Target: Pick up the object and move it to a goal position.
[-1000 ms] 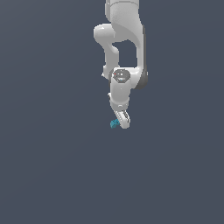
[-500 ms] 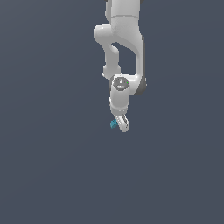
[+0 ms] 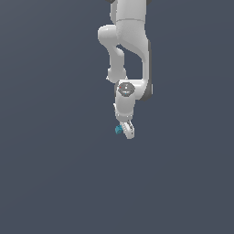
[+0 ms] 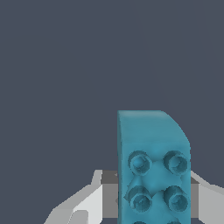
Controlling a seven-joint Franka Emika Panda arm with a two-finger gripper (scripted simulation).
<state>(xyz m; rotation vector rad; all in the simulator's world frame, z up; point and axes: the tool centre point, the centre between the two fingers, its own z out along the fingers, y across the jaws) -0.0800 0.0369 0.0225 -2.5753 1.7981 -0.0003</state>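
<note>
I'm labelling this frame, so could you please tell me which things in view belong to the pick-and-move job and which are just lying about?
Belongs to the job:
- teal studded block, between the fingers
- gripper

Lying about:
- nothing else shows, only the plain grey background

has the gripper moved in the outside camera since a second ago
Barely. The gripper sits almost where it was, perhaps a shade lower, against the picture's edges, since the plain grey backdrop gives no landmark. The teal block is beside its fingers as before.
</note>
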